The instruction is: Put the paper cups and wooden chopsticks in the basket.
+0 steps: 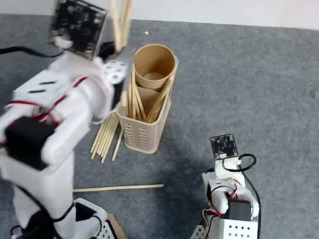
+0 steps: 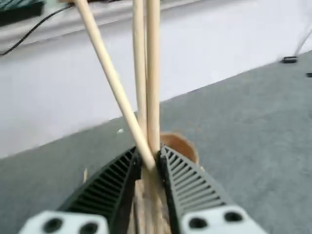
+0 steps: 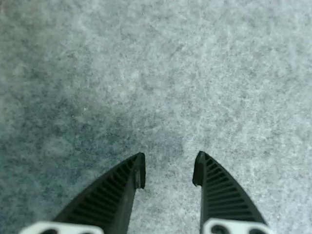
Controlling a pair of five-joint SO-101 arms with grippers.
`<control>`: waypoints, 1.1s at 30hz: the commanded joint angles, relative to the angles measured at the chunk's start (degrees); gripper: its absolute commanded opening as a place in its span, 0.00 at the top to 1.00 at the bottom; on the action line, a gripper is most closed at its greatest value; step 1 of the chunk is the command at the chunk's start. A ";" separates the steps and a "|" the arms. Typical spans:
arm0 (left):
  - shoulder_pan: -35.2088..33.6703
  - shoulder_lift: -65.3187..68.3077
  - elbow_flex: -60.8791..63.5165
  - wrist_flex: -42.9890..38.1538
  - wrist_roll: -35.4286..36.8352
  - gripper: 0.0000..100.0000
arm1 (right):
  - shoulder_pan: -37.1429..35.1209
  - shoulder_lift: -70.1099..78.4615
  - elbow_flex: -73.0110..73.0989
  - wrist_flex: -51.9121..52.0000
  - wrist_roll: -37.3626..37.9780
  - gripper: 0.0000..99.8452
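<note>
A beige slotted basket [image 1: 142, 134] stands upright at the table's middle, with stacked paper cups [image 1: 154, 67] in it and several wooden chopsticks [image 1: 135, 99] leaning inside. My left gripper [image 2: 150, 157] hangs just above the basket's near-left rim, shut on three chopsticks [image 2: 146, 73] that stick up past the high view's top edge [image 1: 121, 22]. A bundle of loose chopsticks [image 1: 104, 137] lies on the mat left of the basket, and one single chopstick [image 1: 119, 187] lies flat in front. My right gripper [image 3: 168, 170] stands open over bare mat at the front right [image 1: 224, 149].
Grey felt mat [image 1: 249, 89] covers the table, with a white wall strip along the back. A black cable [image 1: 20, 50] runs at the far left. The arms' white bases sit at the front edge.
</note>
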 commanded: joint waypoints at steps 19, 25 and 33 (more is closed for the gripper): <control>-2.59 -17.19 52.79 -46.95 -0.44 1.00 | 0.57 -0.75 6.73 0.31 0.53 0.83; -2.77 -22.99 62.37 -49.76 -0.44 1.00 | 0.66 -0.75 6.73 0.31 0.53 0.83; -4.44 -29.14 74.24 -54.33 -0.79 0.99 | 0.66 -0.75 6.73 0.31 0.53 0.83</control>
